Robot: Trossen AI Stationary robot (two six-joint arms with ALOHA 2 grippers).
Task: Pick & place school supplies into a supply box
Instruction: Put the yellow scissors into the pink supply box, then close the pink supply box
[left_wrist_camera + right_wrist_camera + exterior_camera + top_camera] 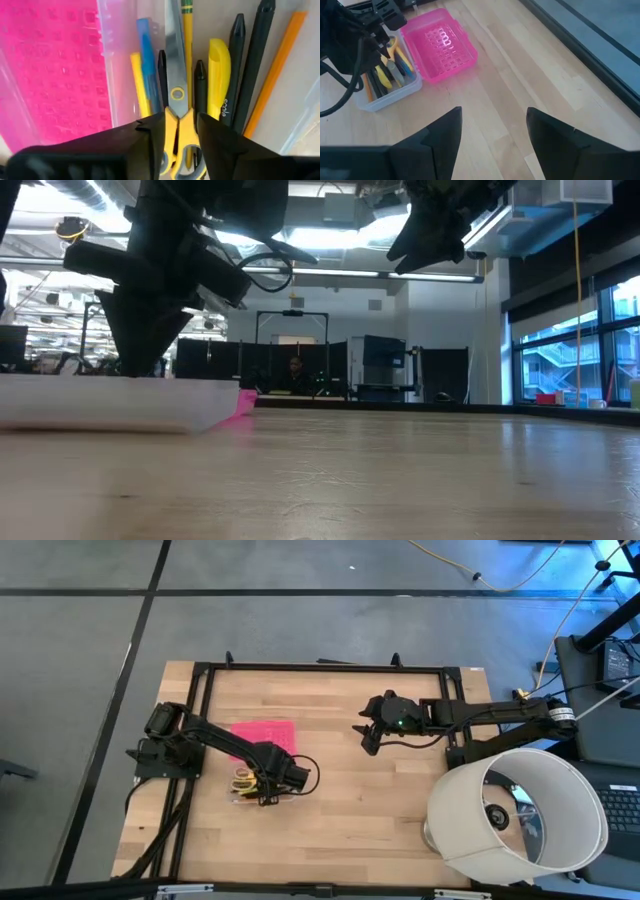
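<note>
The supply box (390,85) is a clear plastic case standing open on the table, with its pink lid (440,45) lying flat beside it. Inside it lie black pens (250,60), an orange pencil (275,70), a yellow pencil (187,30), a yellow marker (218,70) and the yellow-handled scissors (175,60). My left gripper (180,120) reaches down into the box (245,783), open over the scissors. My right gripper (368,740) hangs open above the table, right of the lid (263,733), holding nothing. My left gripper is open over the scissors at the yellow handles (177,132), just behind the pivot, with one finger (150,137) on each side. The fingers come from above and lie across the scissors. The blades point away from the gripper, and the scissors lie among the pens in the box.
A large white lampshade (520,815) lies on its side at the table's right near corner. A black frame (320,667) runs along the far edge and down both sides. Bare wood stretches between the box and the lampshade. In the low view the box (110,405) sits left.
</note>
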